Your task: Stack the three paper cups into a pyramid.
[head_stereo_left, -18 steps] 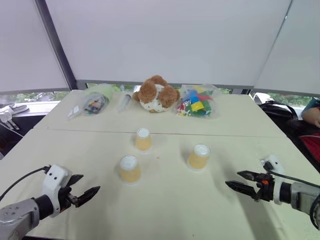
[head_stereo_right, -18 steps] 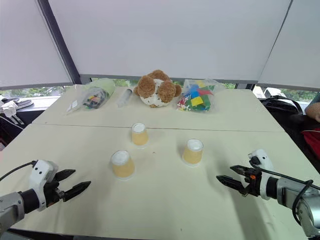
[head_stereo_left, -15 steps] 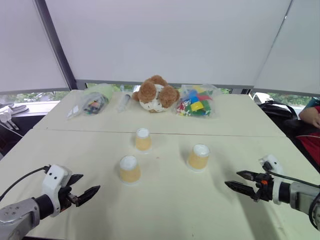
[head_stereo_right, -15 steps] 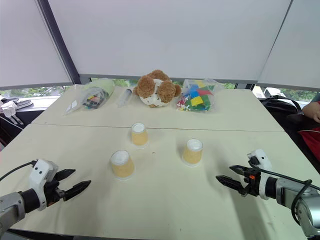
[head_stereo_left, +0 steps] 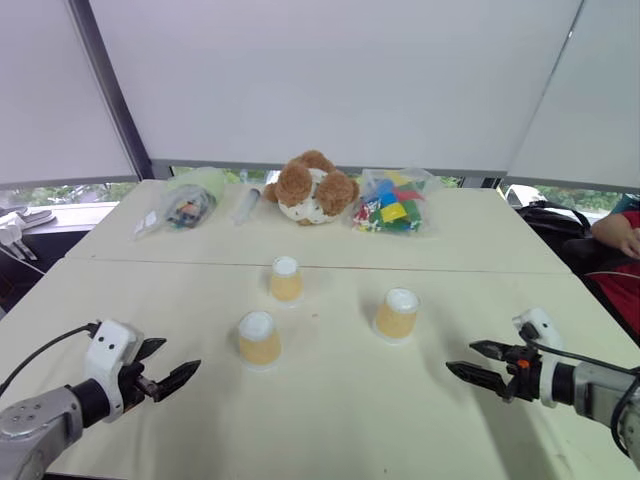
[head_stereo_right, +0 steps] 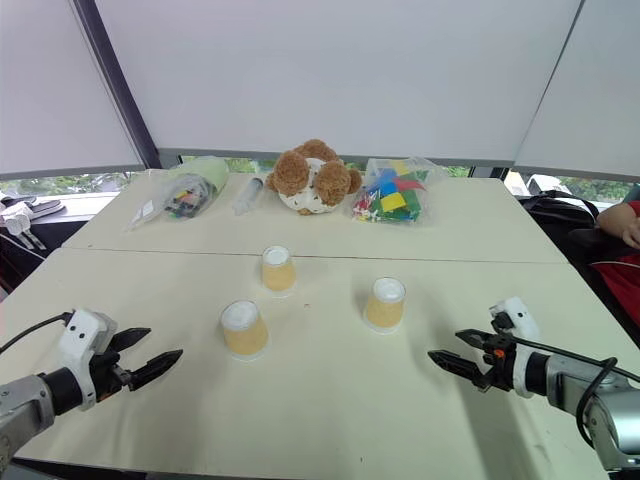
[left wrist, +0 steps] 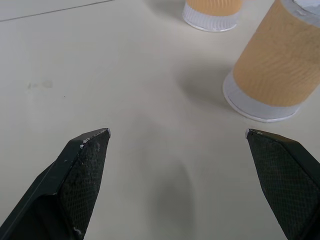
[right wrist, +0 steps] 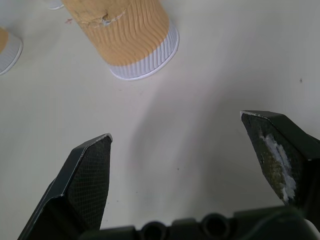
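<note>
Both jaws wide open, empty. Left gripper (head_stereo_left: 165, 370) and right gripper (head_stereo_left: 472, 362) have barely moved since earlier frames. Three cups (head_stereo_left: 260, 338) (head_stereo_left: 286, 279) (head_stereo_left: 397, 314) stand inverted, apart, on the table (head_stereo_left: 330, 420); stacking not begun.

No legible text, label, brand, number or sign anywhere on view.
</note>
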